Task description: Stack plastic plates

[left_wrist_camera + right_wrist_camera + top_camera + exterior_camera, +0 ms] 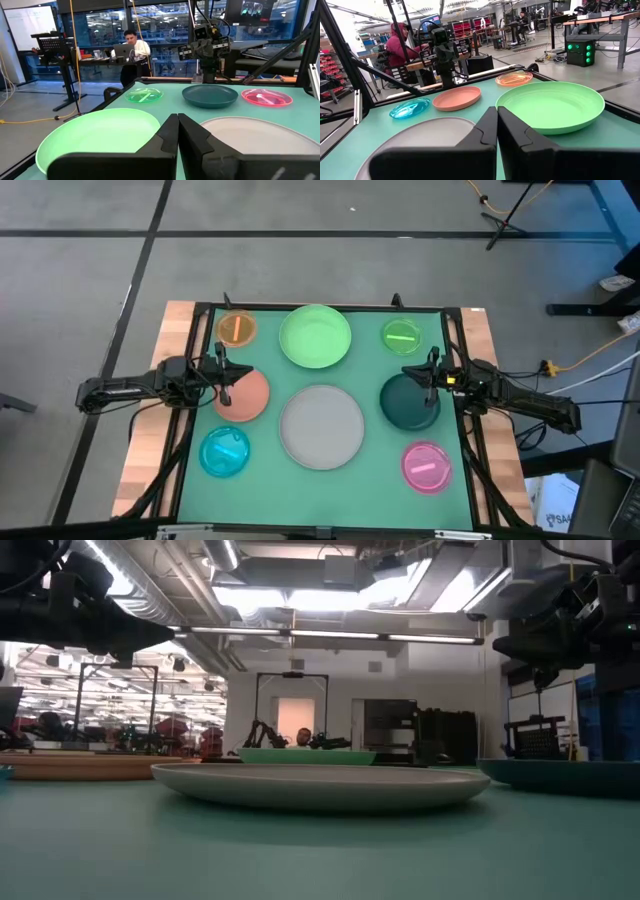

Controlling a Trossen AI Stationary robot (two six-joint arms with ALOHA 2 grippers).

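1. The left claw [222, 374] hangs with fingers pressed together, right above the far edge of the salmon plate [241, 396].
2. Between the claws, on the green bench [370, 480], sit the light green plate [315, 336] and grey-white plate [321, 426].
3. The right claw [432, 373], fingers together, hangs over the dark green plate [409, 403].

Eight plastic plates [321, 425] lie unstacked — spread apart.

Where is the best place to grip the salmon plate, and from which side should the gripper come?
Probably its raised rim, nearest the left gripper, coming from above. The salmon plate lies flat on the mat, so only the thin edge offers a hold.
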